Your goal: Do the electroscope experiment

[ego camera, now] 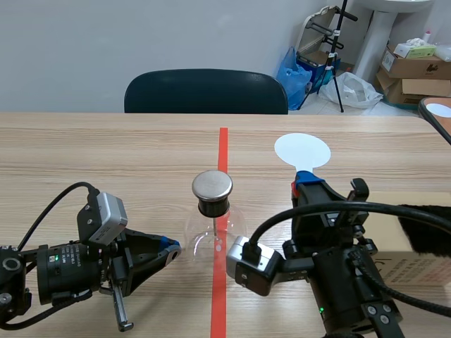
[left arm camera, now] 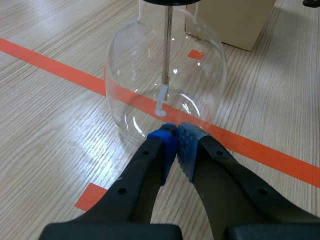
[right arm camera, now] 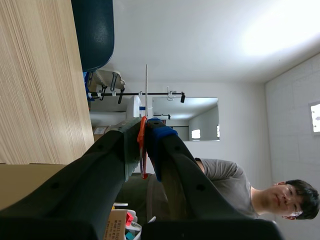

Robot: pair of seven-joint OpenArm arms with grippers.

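The electroscope [ego camera: 212, 211], a clear glass flask with a round metal cap [ego camera: 212, 184], stands on the red tape line at mid-table. In the left wrist view its inner rod and pale leaf [left arm camera: 162, 97] show through the glass [left arm camera: 120, 95]. My left gripper [ego camera: 171, 248] is shut on nothing, its blue pads [left arm camera: 170, 140] just short of the flask's base. My right gripper [ego camera: 308, 184], rolled on its side to the flask's right, is shut on the red handle [right arm camera: 142, 150] of a white round paddle [ego camera: 302, 151]. That paddle appears edge-on [right arm camera: 146, 85] in the right wrist view.
A cardboard box [ego camera: 405, 243] lies at the right behind my right arm, with something black and furry [ego camera: 426, 229] on it; the same box [left arm camera: 235, 20] is beyond the flask. A dark chair [ego camera: 206, 91] stands at the far edge. A person appears in the right wrist view.
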